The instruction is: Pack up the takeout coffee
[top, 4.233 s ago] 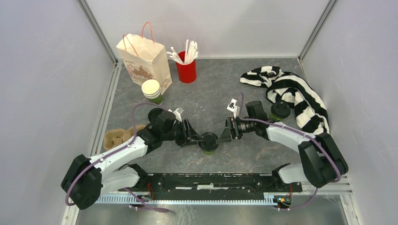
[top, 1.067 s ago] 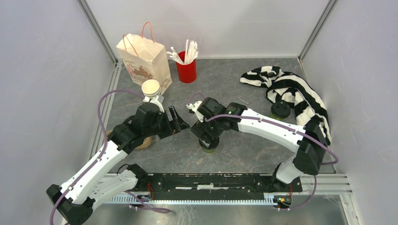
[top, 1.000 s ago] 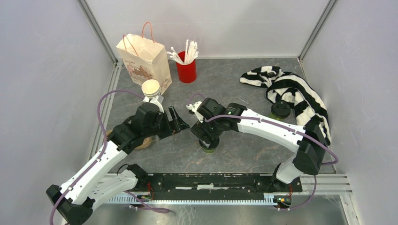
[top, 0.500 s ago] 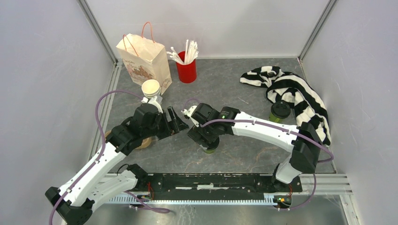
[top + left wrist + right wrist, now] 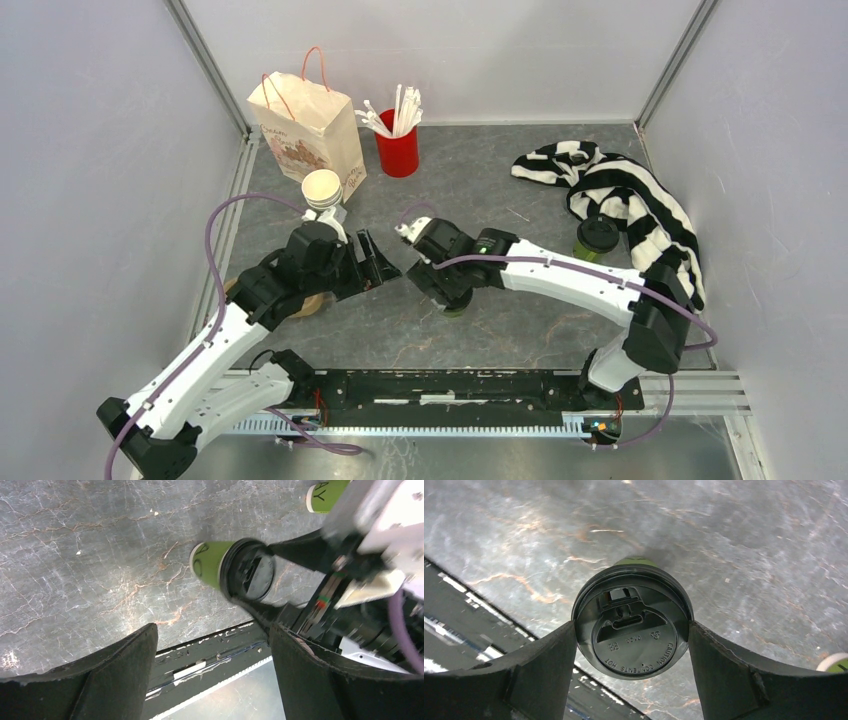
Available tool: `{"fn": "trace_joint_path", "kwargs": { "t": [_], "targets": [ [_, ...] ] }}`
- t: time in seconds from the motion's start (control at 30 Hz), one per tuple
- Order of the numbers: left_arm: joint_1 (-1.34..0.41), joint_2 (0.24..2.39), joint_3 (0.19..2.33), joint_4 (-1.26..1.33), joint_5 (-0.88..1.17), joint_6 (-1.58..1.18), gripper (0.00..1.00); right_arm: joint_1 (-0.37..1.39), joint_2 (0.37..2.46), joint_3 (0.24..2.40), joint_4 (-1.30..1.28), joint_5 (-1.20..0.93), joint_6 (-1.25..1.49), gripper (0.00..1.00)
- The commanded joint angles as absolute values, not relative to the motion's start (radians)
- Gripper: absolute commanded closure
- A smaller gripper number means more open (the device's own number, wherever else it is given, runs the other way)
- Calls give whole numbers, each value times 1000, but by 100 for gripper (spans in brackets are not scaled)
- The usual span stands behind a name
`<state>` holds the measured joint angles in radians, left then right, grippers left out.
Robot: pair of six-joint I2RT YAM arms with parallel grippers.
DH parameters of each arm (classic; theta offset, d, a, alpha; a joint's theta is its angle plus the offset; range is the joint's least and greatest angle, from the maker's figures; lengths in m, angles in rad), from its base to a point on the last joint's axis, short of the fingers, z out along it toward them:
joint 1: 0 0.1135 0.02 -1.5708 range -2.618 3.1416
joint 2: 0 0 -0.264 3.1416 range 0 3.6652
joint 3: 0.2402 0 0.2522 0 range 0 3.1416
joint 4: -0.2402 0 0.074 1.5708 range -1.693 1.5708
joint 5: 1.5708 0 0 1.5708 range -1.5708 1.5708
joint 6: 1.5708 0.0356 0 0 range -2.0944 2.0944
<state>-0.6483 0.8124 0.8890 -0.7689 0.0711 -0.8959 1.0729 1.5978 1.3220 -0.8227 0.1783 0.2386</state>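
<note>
One takeout coffee cup (image 5: 633,627), green with a black lid, is held over the table's middle. My right gripper (image 5: 632,630) grips it from above, and both fingers press on the lid's rim. From above, only a green sliver of this cup (image 5: 455,309) shows under the right gripper (image 5: 447,290). In the left wrist view the same cup (image 5: 220,567) sits between the right gripper's fingers. My left gripper (image 5: 375,262) hangs open and empty just left of it, its jaws (image 5: 212,635) wide apart. The other lidded cup (image 5: 597,238) stands by the striped cloth.
A paper bag (image 5: 305,125) with handles stands at the back left, with a red cup of white sticks (image 5: 398,150) beside it. A stack of lidless green cups (image 5: 323,192) stands in front of the bag. A brown carrier (image 5: 308,303) lies under my left arm. A striped cloth (image 5: 620,200) lies at the right.
My right gripper has gripped the middle cup and its fingers have drawn in against the lid. The left arm has risen and moved aside.
</note>
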Motion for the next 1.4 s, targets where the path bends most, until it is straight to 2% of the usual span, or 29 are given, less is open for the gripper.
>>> {"fn": "trace_joint_path", "kwargs": {
  "t": [0.0,0.17,0.33,0.5,0.77,1.0,1.37],
  "targets": [
    [-652,839,919,-759,78,-833,12,930,1522,1220,-781,302,229,18],
    [-652,861,931,-755,102,-816,12,667,1441,1126,-710,324,158,19],
    [-653,869,928,-740,120,-819,12,447,1444,1063,-626,247,110,18],
    [-652,860,933,-737,130,-834,12,327,1476,1066,-590,208,95,19],
    [-652,839,950,-761,111,-851,12,254,1466,1075,-572,176,73,17],
    [-652,869,995,-788,100,-828,12,252,1440,1119,-601,117,69,2],
    [-652,923,1035,-789,89,-812,11,250,1401,1210,-672,89,51,2]
  ]
}}
